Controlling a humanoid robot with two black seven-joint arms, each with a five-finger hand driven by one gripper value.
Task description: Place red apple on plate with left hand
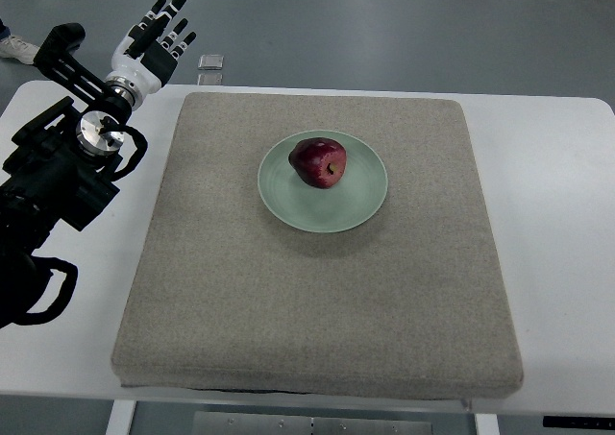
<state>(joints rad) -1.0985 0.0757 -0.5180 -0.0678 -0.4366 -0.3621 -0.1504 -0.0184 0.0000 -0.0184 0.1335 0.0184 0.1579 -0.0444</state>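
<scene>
Left hand (154,39): raised at the far left corner of the white worktop (567,214), fingers spread, empty, well apart from the plate. Plate (360,205): pale green, round, on the grey mat (317,310). Contents: one red apple (318,160), resting slightly left of the plate's centre.

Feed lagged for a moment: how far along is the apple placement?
Looks done: the red apple lies on the green plate, in the middle of the grey mat. Nothing is in hand: the left robot hand is open, away at the table's far left corner. Nothing visible remains.
</scene>
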